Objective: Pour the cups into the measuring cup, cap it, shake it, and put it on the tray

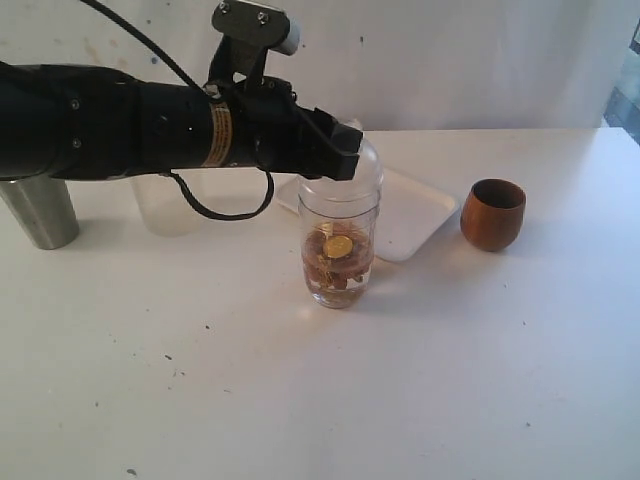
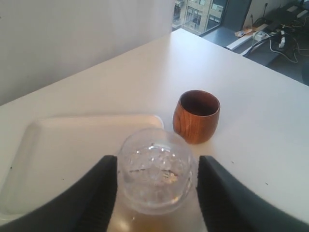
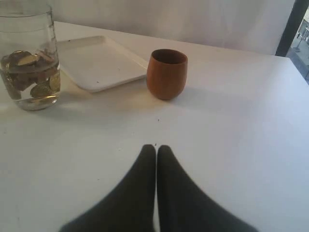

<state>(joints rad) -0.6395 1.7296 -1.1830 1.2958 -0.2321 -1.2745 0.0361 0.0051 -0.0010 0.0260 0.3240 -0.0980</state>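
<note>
The clear measuring cup (image 1: 340,250) stands mid-table with coins and brownish bits in liquid, also seen in the right wrist view (image 3: 30,63). A clear domed cap (image 2: 155,169) sits on its mouth. My left gripper (image 2: 157,179) straddles the cap, open, with a thin gap on one side at least. In the exterior view the left gripper (image 1: 343,163) hangs over the cup's top. The wooden cup (image 1: 493,213) stands upright to the right, empty as far as its inside shows (image 2: 196,116). The steel tumbler (image 1: 40,210) is at far left. My right gripper (image 3: 156,149) is shut, holding nothing, low over bare table.
The white tray (image 1: 425,215) lies just behind the measuring cup, between it and the wooden cup (image 3: 166,73). A frosted plastic tub (image 1: 170,205) sits under the left arm. The table's right edge runs well beyond the wooden cup.
</note>
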